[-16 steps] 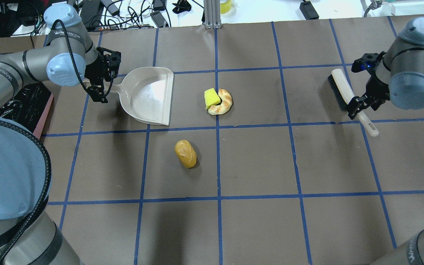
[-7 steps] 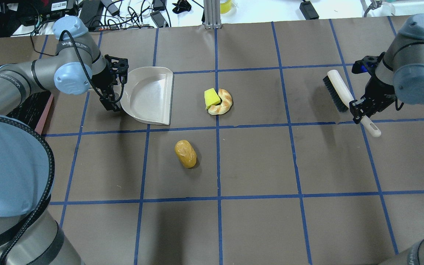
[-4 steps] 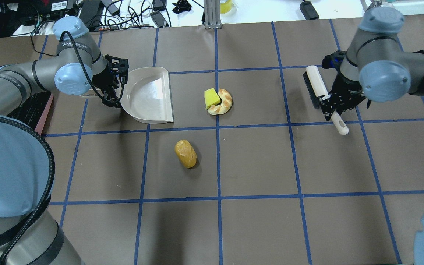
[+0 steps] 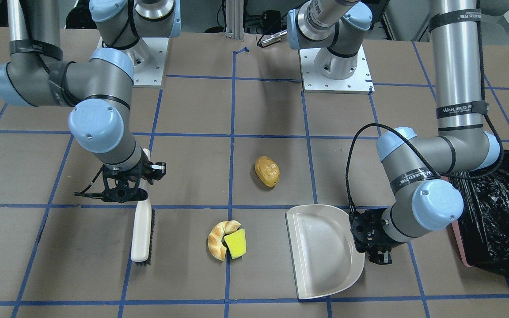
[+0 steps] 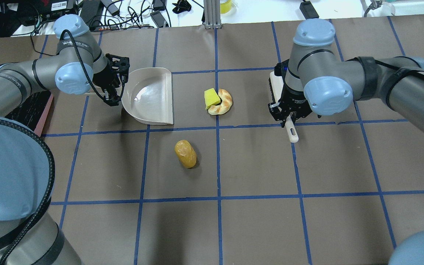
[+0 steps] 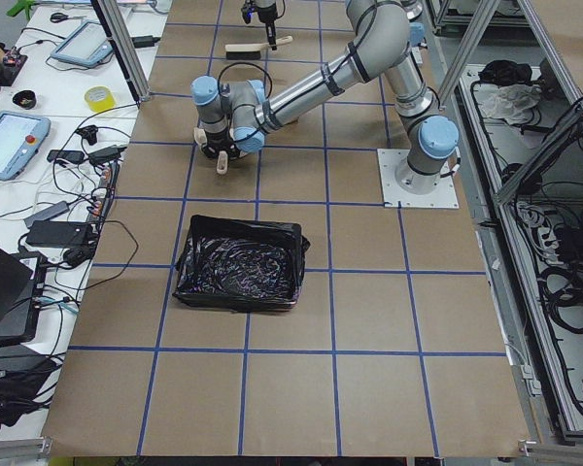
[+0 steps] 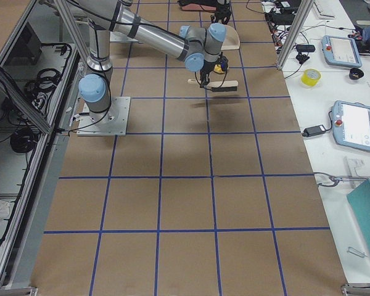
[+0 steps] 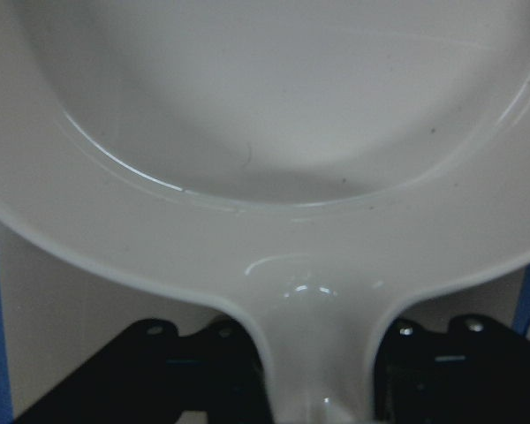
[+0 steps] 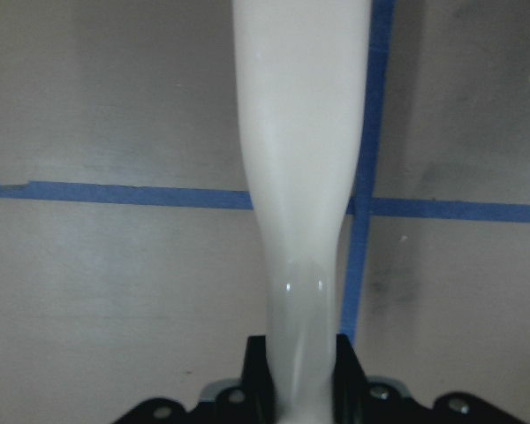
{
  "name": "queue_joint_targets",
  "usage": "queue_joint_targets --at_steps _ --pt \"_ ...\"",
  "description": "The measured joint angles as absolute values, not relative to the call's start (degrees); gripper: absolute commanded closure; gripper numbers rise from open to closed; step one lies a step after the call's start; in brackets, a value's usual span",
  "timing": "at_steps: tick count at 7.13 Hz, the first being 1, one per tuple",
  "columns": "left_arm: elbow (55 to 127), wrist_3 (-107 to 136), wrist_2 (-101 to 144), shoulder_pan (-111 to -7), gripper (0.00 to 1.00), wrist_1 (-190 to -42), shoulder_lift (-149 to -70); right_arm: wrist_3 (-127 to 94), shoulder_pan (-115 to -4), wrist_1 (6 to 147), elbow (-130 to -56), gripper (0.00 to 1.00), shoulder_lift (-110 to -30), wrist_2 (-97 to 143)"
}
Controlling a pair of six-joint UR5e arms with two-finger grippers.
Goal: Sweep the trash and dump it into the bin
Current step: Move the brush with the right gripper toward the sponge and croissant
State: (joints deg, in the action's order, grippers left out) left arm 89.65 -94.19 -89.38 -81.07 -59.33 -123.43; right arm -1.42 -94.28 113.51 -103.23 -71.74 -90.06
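Presently, right end effector (image 4: 134,187) clamps brush (image 4: 141,234), left end effector (image 4: 371,240) clamps dustpan (image 4: 320,251); hasty sweep risks scattering croissant (image 4: 216,238) beyond dustpan.

Brown table (image 5: 256,228) gridded with blue tape (image 5: 219,221), cream dustpan (image 5: 153,95), white-backed brush (image 4: 141,229), tangled cables (image 5: 131,14) along the far edge, yellow tape roll (image 7: 311,77), tablets (image 7: 356,126) on a side bench.

Sponge (image 4: 235,244) touching croissant (image 4: 217,238), between dustpan (image 4: 320,251) and brush (image 4: 140,229) — potato (image 4: 267,171) apart

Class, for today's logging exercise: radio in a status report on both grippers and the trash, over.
Left gripper shut on dustpan handle. Right gripper shut on brush. Croissant, sponge, potato unswept, outside dustpan. Nothing between brush and croissant.
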Motion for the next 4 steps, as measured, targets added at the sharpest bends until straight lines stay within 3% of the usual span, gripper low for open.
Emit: queue_joint_targets --at_steps 4 --pt "89.72 -94.64 -89.41 -81.16 1.00 -58.55 -123.51 -13.28 -102.94 117.74 -99.58 1.00 -66.28 -88.39"
